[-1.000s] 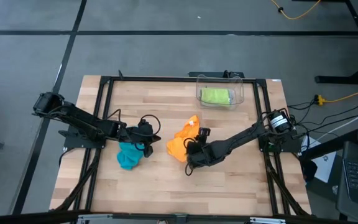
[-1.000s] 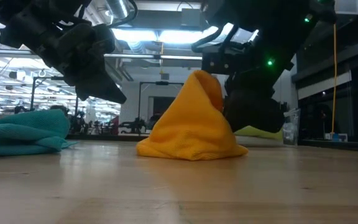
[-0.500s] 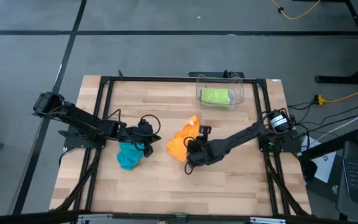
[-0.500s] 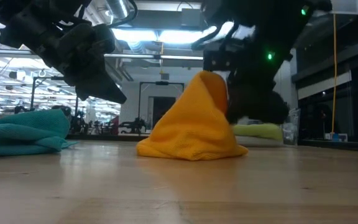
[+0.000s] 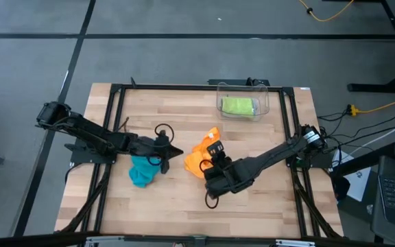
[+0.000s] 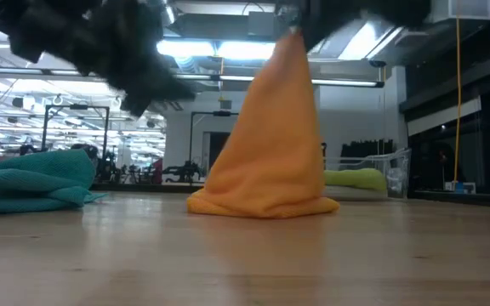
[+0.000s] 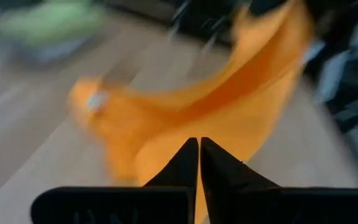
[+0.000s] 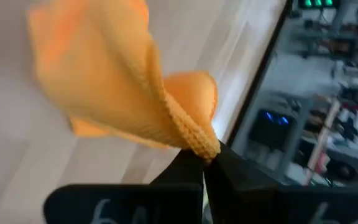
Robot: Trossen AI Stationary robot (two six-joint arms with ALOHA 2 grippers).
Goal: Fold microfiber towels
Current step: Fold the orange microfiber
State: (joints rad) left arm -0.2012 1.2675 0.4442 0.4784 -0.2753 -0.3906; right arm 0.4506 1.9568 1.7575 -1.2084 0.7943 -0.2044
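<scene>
The orange towel (image 5: 196,162) stands mid-table, drawn up into a tall cone (image 6: 270,144), with its bottom folds on the wood. My right gripper (image 5: 213,151) is shut on its top. My left gripper (image 5: 176,152) hovers shut and empty just left of the orange towel, its tips (image 7: 199,143) pointing at it. Below the left gripper the teal towel (image 5: 142,172) lies crumpled on the table. The lime green towel (image 5: 238,106) lies in the clear bin (image 5: 264,103) at the far side. My right gripper pinches a hemmed edge of the orange towel (image 8: 199,144) between its two fingertips, where the cloth bunches to a point. It comes at the cloth slanting down from the table's near right. The towel hangs below the hold, and its lower folds (image 6: 262,204) rest on the table.
A black frame (image 5: 184,88) runs round the tabletop. The clear bin stands at the far right. Bare wood lies along the near edge (image 5: 184,213) and at the far left.
My right gripper has risen with the orange towel's top and rolled. The towel has stretched from a low mound into a tall cone, while its bottom has stayed on the table. My left gripper has tipped upward a little.
</scene>
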